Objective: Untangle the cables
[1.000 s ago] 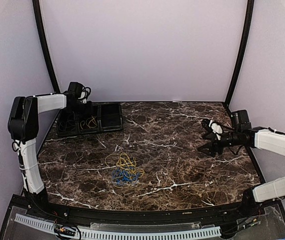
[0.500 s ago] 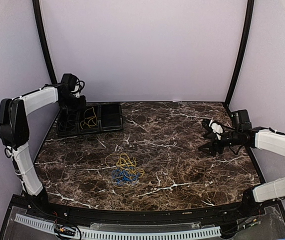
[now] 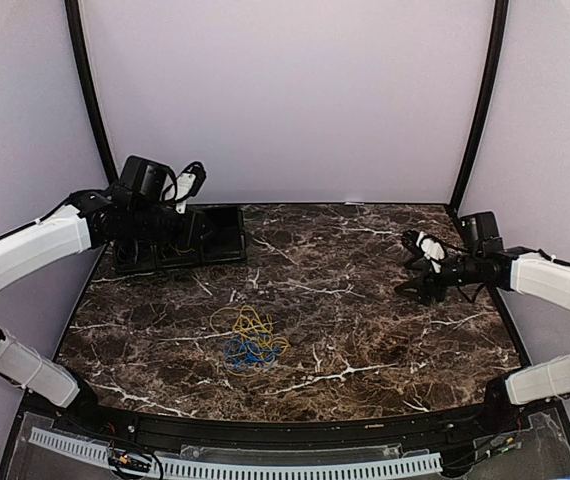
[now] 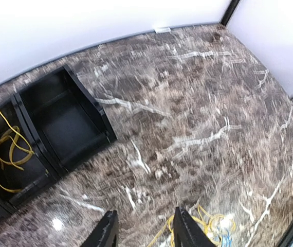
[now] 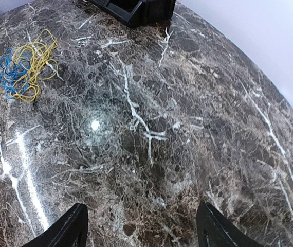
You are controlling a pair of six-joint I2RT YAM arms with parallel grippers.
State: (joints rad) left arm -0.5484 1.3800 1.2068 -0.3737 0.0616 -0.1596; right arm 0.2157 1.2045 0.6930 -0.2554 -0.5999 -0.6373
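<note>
A yellow cable (image 3: 250, 322) and a blue cable (image 3: 248, 350) lie tangled in one small heap on the marble table, left of centre near the front. The heap shows at the bottom right of the left wrist view (image 4: 211, 225) and at the top left of the right wrist view (image 5: 25, 69). My left gripper (image 3: 200, 228) hovers open and empty over the black tray, well behind the heap; its fingers (image 4: 105, 234) are apart. My right gripper (image 3: 412, 268) is open wide and empty above the table's right side, far from the heap.
A black tray (image 3: 227, 235) with compartments stands at the back left. In the left wrist view one compartment holds another yellow cable (image 4: 5, 149), and the one beside it (image 4: 64, 121) holds nothing. The tray's corner shows in the right wrist view (image 5: 136, 10).
My left arm has swung from the back-left corner over the tray, toward the table's middle. My right gripper has shifted slightly and stays open.
</note>
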